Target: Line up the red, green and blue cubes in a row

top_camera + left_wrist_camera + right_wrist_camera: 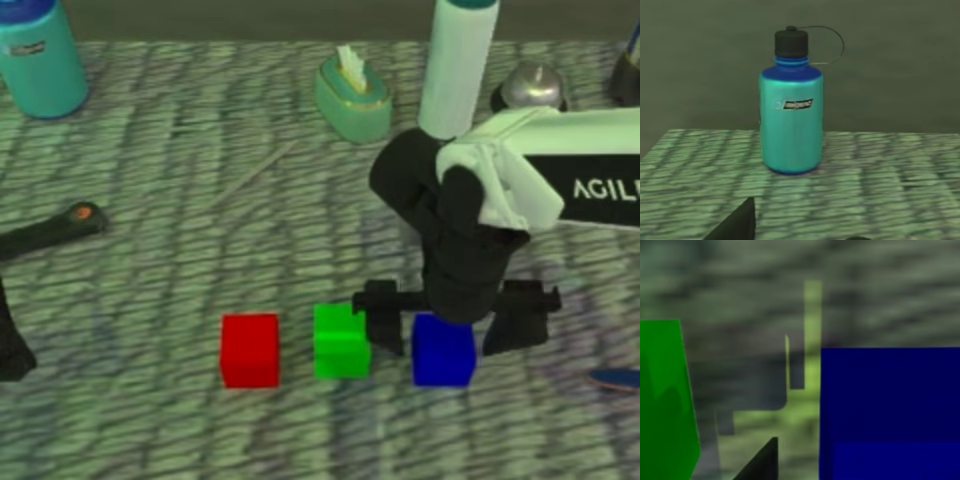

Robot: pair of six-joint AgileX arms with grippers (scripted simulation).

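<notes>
On the table (150,420) the three cubes lie in a row toward the near edge: the red cube (250,349) at the left, the green cube (340,341) in the middle, and the blue cube (443,350) at the right. A gap separates red from green, and another separates green from blue.

The right gripper (455,320) hangs over the blue cube with its fingers spread wide, one finger (385,318) in the gap between green and blue, the other on the far right side of the blue cube. The fingers seem to stand clear of the cube's sides, though the arm hides part of it from above. The right wrist view shows the green cube (665,400) and blue cube (890,410) apart, with bare table between.

The left arm (12,345) sits parked at the left edge; whether its gripper is spread or closed cannot be told. Its wrist view looks at a teal bottle (791,120) standing upright.

Along the back stand a tissue box (352,95), a white bottle (458,65) and a bell (530,88)
</notes>
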